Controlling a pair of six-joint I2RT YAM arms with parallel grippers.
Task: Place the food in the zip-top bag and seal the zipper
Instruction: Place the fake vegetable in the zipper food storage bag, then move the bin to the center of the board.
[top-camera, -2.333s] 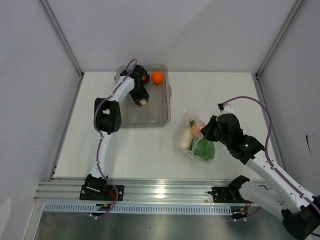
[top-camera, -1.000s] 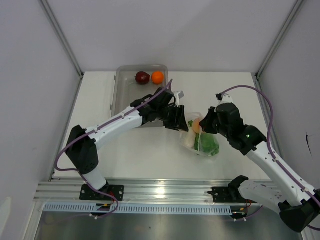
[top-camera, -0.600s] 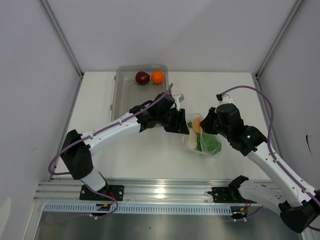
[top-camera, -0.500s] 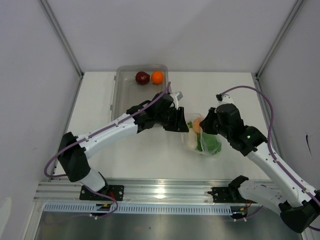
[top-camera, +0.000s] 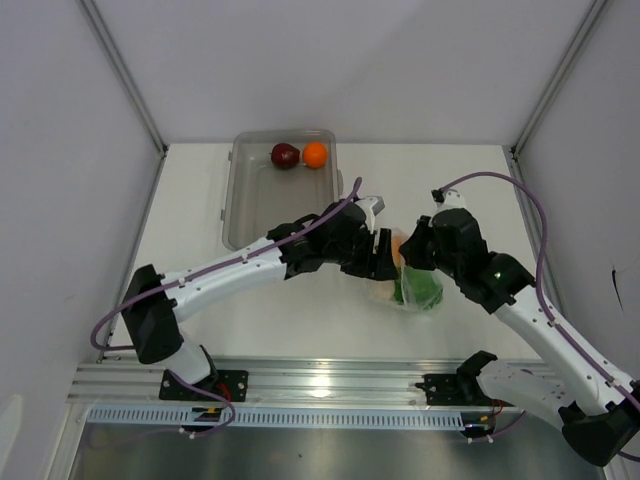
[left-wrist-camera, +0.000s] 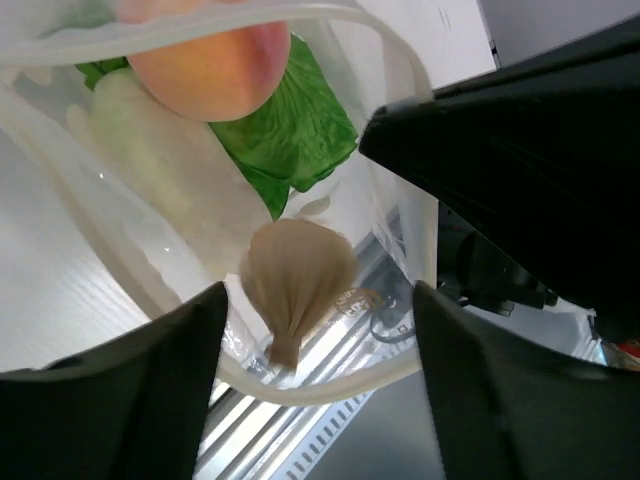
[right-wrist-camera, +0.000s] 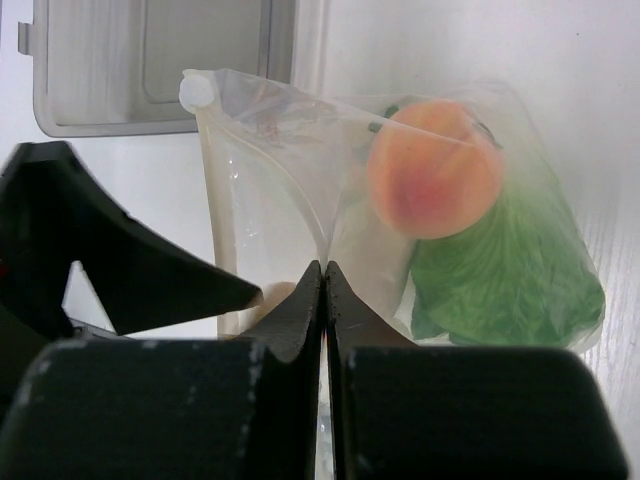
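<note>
The clear zip-top bag (top-camera: 408, 290) lies mid-table with its mouth held open. My right gripper (right-wrist-camera: 325, 272) is shut on the bag's mouth edge (right-wrist-camera: 300, 190) and holds it up. My left gripper (left-wrist-camera: 320, 400) is open at the bag's mouth, and its fingers (left-wrist-camera: 110, 400) touch nothing. The small beige lump (left-wrist-camera: 298, 283) is inside the mouth, free of both fingers. The peach-coloured fruit (right-wrist-camera: 435, 165), the lettuce (right-wrist-camera: 500, 275) and the white radish (left-wrist-camera: 160, 165) are in the bag. The orange (top-camera: 315, 154) and the dark red bulb (top-camera: 285, 155) lie in the grey tray (top-camera: 240, 215). The zipper strip (left-wrist-camera: 320, 380) runs round the mouth.
The grey tray stands at the back left of the table, its near part holding nothing. My two grippers (top-camera: 385, 255) (top-camera: 418, 250) are close together over the bag. An aluminium rail (top-camera: 320, 385) runs along the near edge. White walls stand on both sides.
My left arm carried the beige lump from the tray to the bag and pushed right into its mouth. The lump is now free of the open fingers. The right gripper kept its hold.
</note>
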